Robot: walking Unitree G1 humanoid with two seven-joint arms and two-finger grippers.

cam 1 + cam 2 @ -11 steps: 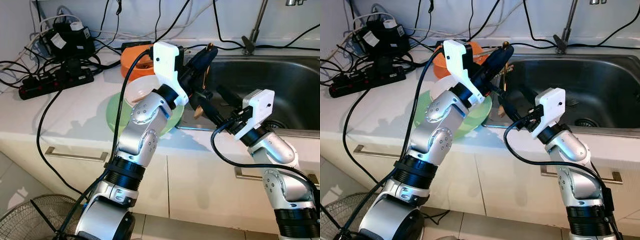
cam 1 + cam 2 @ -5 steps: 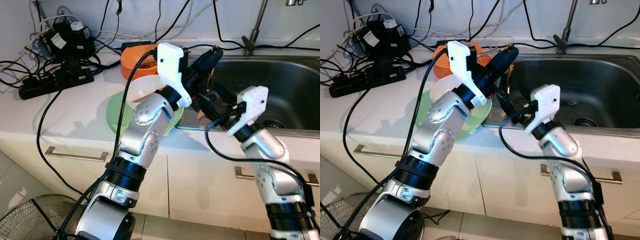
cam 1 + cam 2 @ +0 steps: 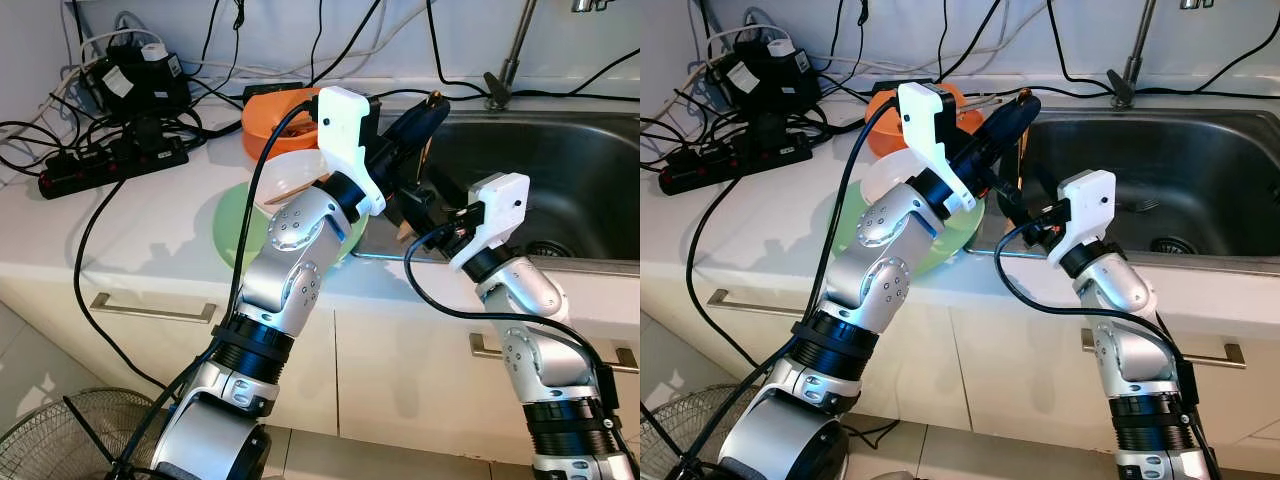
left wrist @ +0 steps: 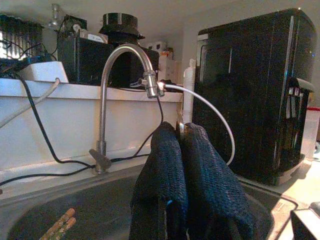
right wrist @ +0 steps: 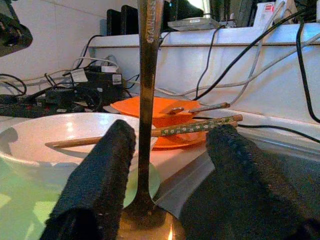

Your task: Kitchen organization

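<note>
Head views
Sink [image 3: 560, 170]: stainless basin set in the white worktop [image 3: 120, 230], tap base at its back rim.
Left gripper [image 3: 425, 110]: raised over the sink's near-left corner, black fingers pressed together on the thin handle of a spoon [image 3: 405, 232] hanging down to the sink edge.
Right gripper [image 3: 415, 205]: just beside the sink's left rim, reaching toward the hanging spoon; spread of fingers hard to judge here.
Bowls: white bowl [image 3: 290, 175] stacked on green plate [image 3: 235, 225], left of the sink; orange bowl [image 3: 270, 110] behind them.
Cables: black power strip [image 3: 110, 165] and adapters well left of the sink, by the wall.
Floor: fan [image 3: 60, 440] below the cabinet, far left of the sink.

Left wrist view
Left gripper [image 4: 182, 137]: two black fingers shut tight on a slim metal handle tip.
Tap [image 4: 117, 75]: curved steel neck rising behind the sink, white hose fitted at its spout.
Chopsticks [image 4: 57, 225]: wooden pair jutting toward the sink.
Appliance [image 4: 250, 90]: large black unit beyond the sink.

Right wrist view
Right gripper [image 5: 167, 185]: fingers held apart, spoon handle [image 5: 147, 75] upright between them, nearer one finger; contact not certain.
Writing: "STAINLESS" stamped down the handle, partly readable.
Extra here: patterned chopsticks [image 5: 200, 125] resting across the white bowl [image 5: 60, 135] and orange bowl [image 5: 160, 112], a metal utensil lying in the orange one.
</note>
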